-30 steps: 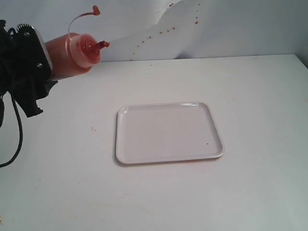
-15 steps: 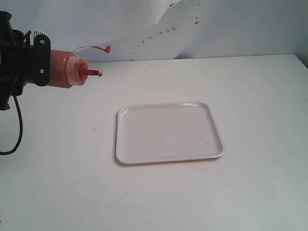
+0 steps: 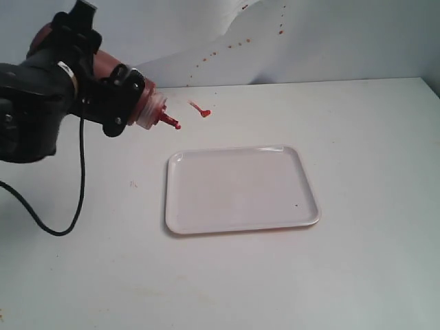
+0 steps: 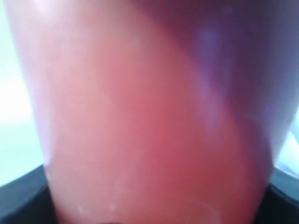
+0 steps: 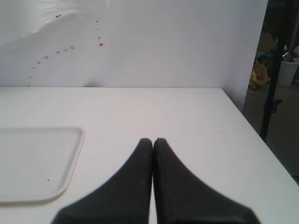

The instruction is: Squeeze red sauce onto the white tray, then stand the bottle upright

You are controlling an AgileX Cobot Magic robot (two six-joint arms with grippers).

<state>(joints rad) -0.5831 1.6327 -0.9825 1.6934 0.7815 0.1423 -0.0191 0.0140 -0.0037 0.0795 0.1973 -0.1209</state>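
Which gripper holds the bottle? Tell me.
The left gripper: it clamps the bottle, tilted down toward the white tray. The right gripper is shut on nothing.

Bottle [image 3: 150,108]: translucent plastic squeeze bottle, cylindrical, red-orange with a darker red zone along one side in the left wrist view, where it fills the frame, out of focus. Domed top, pointed red nozzle [image 3: 170,122], small red cap [image 3: 204,112] on a thin pale tether, hanging just beyond the nozzle. Pose: off the desk [image 3: 357,137], clamped round the body by the left end effector [image 3: 124,103], tilted with the nozzle pointing downward toward the tray's far-left corner and short of its rim. Tray [image 3: 240,189]: flat white plastic rectangle, rounded corners, low raised rim, lying flat mid-desk; one tiny dark speck [image 3: 296,204] near its right edge.
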